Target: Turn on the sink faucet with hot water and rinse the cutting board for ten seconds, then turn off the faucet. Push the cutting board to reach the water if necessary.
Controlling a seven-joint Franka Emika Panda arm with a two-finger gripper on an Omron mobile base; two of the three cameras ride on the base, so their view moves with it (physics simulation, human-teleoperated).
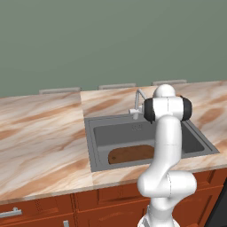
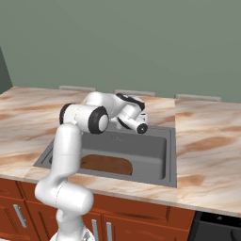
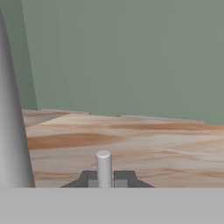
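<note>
White arm is reaching over the sink point(image 1: 95, 146), gripper point(image 3: 104, 179) clenching the sink faucet point(image 1: 138, 101) lever point(image 3: 103, 168).

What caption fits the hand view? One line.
Hand at the sink faucet, its lever between the fingertips.

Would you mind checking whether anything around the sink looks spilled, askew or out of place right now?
Nothing stands out. The cutting board lies flat on the floor of the sink, near its front wall. The sink faucet stands upright behind the basin with no stream visible. The counter shows no spill.
</note>
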